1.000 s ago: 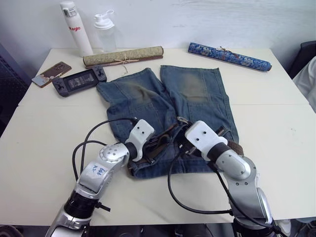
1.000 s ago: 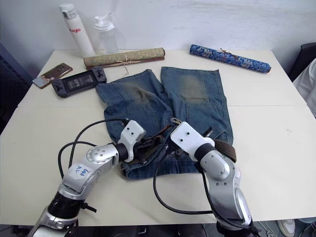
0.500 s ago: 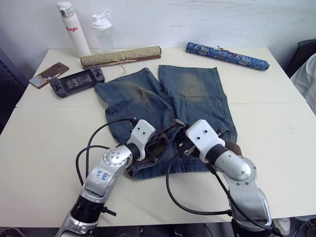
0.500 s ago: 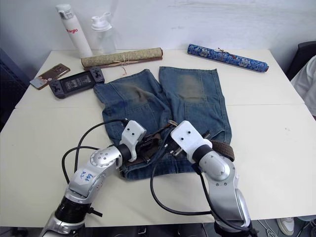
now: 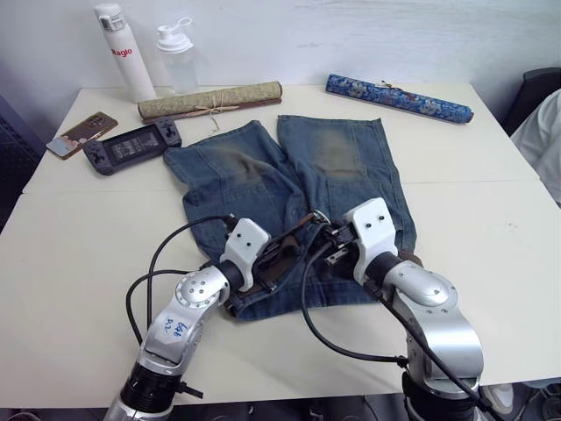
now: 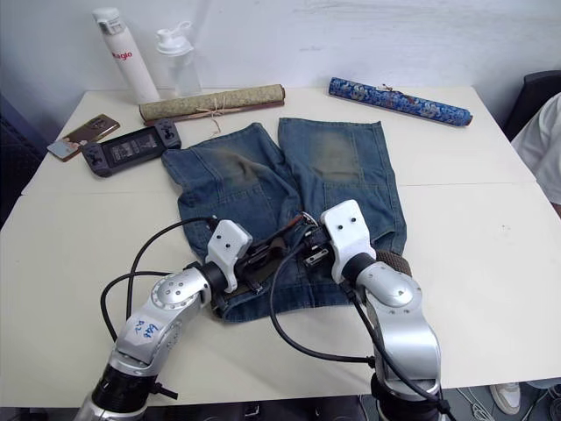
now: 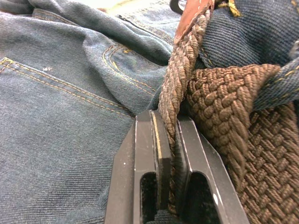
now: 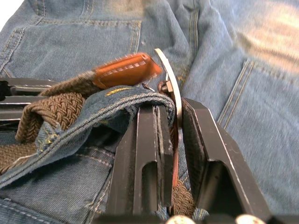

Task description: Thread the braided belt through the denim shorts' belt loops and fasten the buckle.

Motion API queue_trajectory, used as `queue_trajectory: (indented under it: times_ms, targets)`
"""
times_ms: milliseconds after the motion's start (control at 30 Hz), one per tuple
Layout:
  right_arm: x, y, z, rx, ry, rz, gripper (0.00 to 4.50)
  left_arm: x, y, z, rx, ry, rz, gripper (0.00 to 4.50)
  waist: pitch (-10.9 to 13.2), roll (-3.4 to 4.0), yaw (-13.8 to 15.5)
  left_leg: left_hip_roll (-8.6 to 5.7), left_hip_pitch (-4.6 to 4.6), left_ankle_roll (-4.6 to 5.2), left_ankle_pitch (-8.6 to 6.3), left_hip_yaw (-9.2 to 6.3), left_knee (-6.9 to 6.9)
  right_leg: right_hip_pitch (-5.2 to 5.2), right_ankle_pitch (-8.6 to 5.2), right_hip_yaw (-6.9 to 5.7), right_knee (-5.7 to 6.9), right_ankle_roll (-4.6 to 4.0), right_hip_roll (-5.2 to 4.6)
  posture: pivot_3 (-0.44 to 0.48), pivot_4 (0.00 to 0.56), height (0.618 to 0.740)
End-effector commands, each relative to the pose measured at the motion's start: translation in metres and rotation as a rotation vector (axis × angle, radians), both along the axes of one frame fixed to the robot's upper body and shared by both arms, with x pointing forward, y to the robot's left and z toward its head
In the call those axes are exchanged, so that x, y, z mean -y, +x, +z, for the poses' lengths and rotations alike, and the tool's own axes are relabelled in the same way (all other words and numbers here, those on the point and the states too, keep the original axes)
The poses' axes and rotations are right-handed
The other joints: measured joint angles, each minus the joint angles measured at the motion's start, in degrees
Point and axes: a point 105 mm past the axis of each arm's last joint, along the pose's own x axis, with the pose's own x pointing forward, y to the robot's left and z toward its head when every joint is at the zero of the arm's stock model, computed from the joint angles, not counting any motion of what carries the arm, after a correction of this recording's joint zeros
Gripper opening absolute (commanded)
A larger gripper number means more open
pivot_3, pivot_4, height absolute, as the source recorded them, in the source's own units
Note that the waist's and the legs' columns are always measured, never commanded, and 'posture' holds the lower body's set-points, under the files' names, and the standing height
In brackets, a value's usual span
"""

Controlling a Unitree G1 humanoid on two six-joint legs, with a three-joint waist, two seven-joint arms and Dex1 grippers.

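Observation:
The denim shorts (image 5: 342,158) lie flat on the white table (image 5: 491,228), waistband toward me. The braided belt (image 7: 219,107) runs along the waistband, and a denim belt loop (image 8: 117,105) lies over the brown strap. My left gripper (image 7: 169,122) is shut on an edge-on length of the strap near the middle of the waistband (image 5: 279,256). My right gripper (image 8: 173,109), just right of it, has the silver buckle (image 8: 169,84) and the strap between its fingers. The belt's tan leather tip (image 8: 124,70) pokes out beside the buckle.
Along the far table edge stand a white bottle (image 5: 121,53) and a clear bottle (image 5: 173,60). An olive scroll (image 5: 210,99) and a blue scroll (image 5: 399,96) lie there too. A game controller (image 5: 130,146) and a phone (image 5: 84,133) are far left. A person's sleeve (image 5: 539,140) shows at the right.
My right wrist has swung to the right and away from me while its fingers stay at the buckle. The left gripper keeps its hold on the strap. The head camera has shifted slightly.

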Motion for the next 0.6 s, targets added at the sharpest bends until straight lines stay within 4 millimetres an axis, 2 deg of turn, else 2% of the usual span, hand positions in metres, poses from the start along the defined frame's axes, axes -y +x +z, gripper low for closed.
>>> queue_trajectory:
  times_ms: [33,267,400,600]
  targets:
    - [-0.006,-0.006,0.018,0.069,0.019,0.04,0.14,0.007,-0.007,0.014,0.055,-0.011,-0.034,0.0,0.0,0.0,0.0,0.0,0.0,0.0,0.0,0.0,0.0,0.0,0.0,0.0,0.0,0.0,0.0,0.0,0.15,0.717]
    - [-0.012,-0.008,0.025,0.12,-0.024,0.08,0.14,0.01,-0.003,0.013,0.036,0.012,-0.047,0.0,0.0,0.0,0.0,0.0,0.0,0.0,0.0,0.01,0.01,0.0,0.0,0.0,0.0,0.0,0.0,0.0,0.15,0.717]
    - [-0.017,-0.011,0.028,0.174,-0.132,0.124,0.14,0.012,0.001,0.014,0.03,0.005,-0.043,0.0,0.0,0.0,0.0,0.0,0.0,0.0,0.0,0.01,0.0,-0.01,0.0,0.0,0.0,0.0,0.0,0.0,0.15,0.717]
    - [-0.026,-0.016,0.019,0.15,-0.168,0.178,0.14,0.025,0.007,0.024,0.065,-0.022,-0.063,0.0,0.0,0.0,0.1,-0.01,0.0,0.01,0.0,0.01,0.02,-0.01,0.0,0.0,0.0,0.0,-0.01,0.0,0.15,0.717]
